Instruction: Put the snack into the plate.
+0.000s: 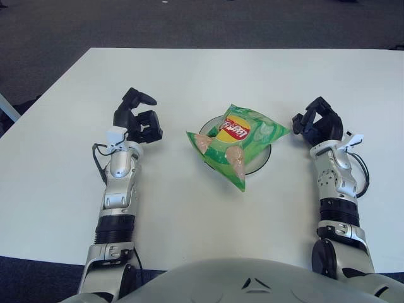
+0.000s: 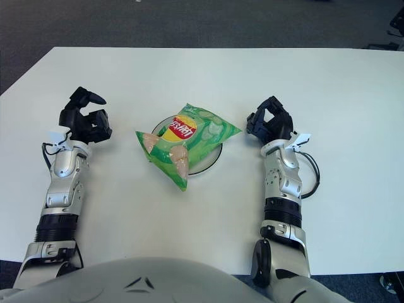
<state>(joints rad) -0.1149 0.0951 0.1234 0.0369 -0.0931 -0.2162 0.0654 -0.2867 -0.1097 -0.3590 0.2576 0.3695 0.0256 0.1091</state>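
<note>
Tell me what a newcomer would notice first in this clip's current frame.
The bright green snack bag stands out at the table's centre, lying across a plate and overhanging its rim. The left hand and right hand flank it, both apart from the bag and holding nothing, on the white table.
</note>
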